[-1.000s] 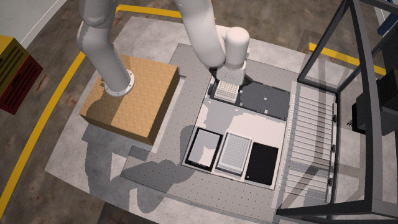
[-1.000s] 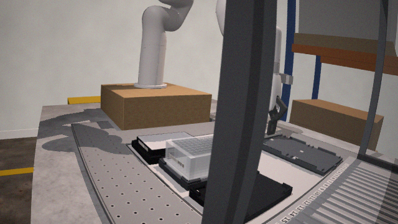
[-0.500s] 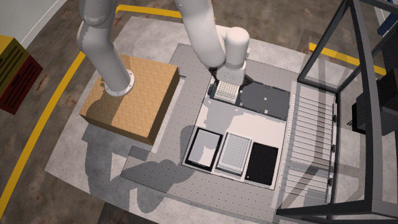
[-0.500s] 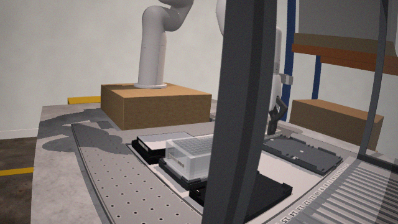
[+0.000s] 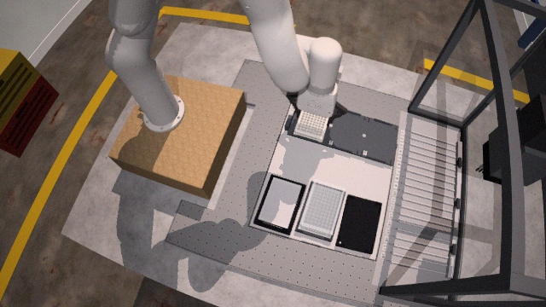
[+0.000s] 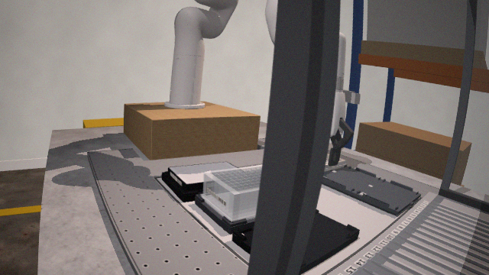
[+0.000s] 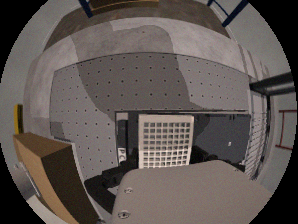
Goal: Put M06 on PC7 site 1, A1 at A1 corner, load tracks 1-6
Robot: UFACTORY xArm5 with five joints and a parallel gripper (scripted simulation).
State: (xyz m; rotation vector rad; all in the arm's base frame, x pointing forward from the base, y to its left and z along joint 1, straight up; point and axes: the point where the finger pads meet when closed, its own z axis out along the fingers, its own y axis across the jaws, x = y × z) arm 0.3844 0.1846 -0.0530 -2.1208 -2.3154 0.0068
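Observation:
The white 96-well plate M06 (image 5: 311,125) (image 7: 166,140) lies flat on the left end of the dark grey carrier PC7 (image 5: 367,138) (image 6: 370,187) (image 7: 222,137), which rests on the apron in front of the rails (image 5: 426,192) (image 6: 439,237). My gripper (image 5: 312,121) is directly over the plate, open, with its fingers straddling it. One dark finger (image 6: 337,147) shows in the exterior view; the other finger and the plate are hidden there behind the frame post. The carrier's other two sites are bare. M60 (image 5: 279,202) (image 6: 199,169) and the deep-well block M09 (image 5: 322,207) (image 6: 233,189) sit in their nests.
The black nest S3 (image 5: 359,223) (image 6: 328,234) holds nothing. The arm's base stands on a cardboard-coloured block (image 5: 188,128) (image 6: 191,127) to the left. The instrument's dark frame (image 5: 508,170) (image 6: 298,134) surrounds the rails. Track numbers run along the apron edge (image 6: 382,244).

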